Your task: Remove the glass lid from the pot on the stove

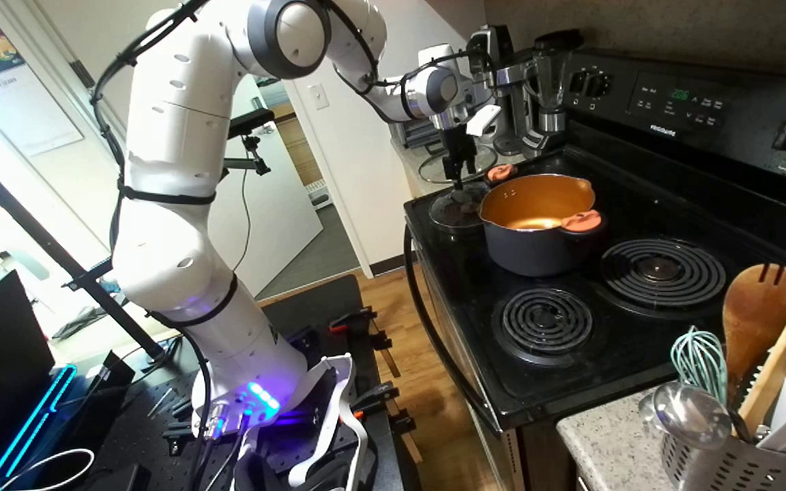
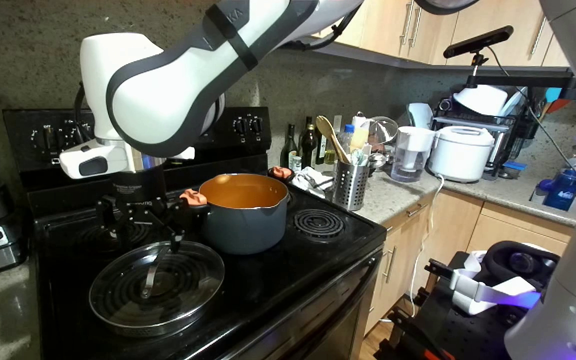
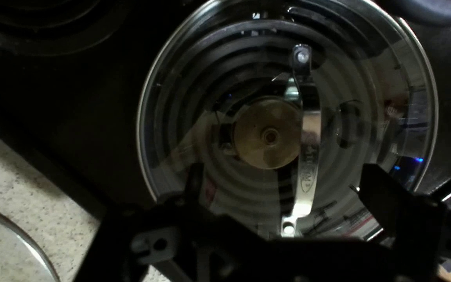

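Note:
The glass lid [image 2: 118,295] is a clear disc with a thin metal rim and an arched metal strap handle [image 3: 307,164]. It lies flat over a coil burner of the stove [image 1: 632,211], beside the pot. The dark grey pot [image 2: 245,232] stands uncovered, its orange inside visible in both exterior views. Directly over the lid, my gripper [image 3: 283,168] points down with its jaws wide apart. In the wrist view the strap handle runs between the two fingers [image 3: 378,188], with a gap on either side. Nothing is gripped.
On the counter past the stove's end lies another round glass disc with a metal rim [image 1: 485,160], near a blender [image 1: 548,95]. A utensil holder [image 2: 350,185] with wooden spoons stands off the stove's opposite end. The raised control panel [image 1: 679,102] runs along the back.

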Controlling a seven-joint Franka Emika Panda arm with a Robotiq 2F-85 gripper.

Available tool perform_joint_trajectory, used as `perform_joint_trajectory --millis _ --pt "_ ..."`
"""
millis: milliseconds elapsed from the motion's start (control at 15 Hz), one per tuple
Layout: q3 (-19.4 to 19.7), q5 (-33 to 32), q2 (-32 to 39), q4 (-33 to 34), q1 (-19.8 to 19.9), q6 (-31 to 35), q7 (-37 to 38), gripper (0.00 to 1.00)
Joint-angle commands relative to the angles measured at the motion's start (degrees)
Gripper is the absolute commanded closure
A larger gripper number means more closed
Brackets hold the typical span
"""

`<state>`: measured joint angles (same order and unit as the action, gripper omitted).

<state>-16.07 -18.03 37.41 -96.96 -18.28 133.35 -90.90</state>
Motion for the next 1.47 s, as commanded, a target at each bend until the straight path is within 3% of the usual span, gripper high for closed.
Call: perform_joint_trajectory --millis 0,400,667,1200,1400 --pt "-1.4 1.1 -4.7 -2.1 -0.1 -2.6 0.6 0.00" --pt "-5.5 6.9 -16.2 -7.0 0.3 -7.8 1.5 0.00" --pt "-7.0 12.3 -24.2 -8.9 1.0 -15.7 -1.3 0.00" --pt "-4.3 16.1 -32.5 -9.5 1.9 -32.9 -9.1 0.00" --pt "-3.1 15.3 -32.8 -9.2 2.1 -34.6 -9.9 0.00"
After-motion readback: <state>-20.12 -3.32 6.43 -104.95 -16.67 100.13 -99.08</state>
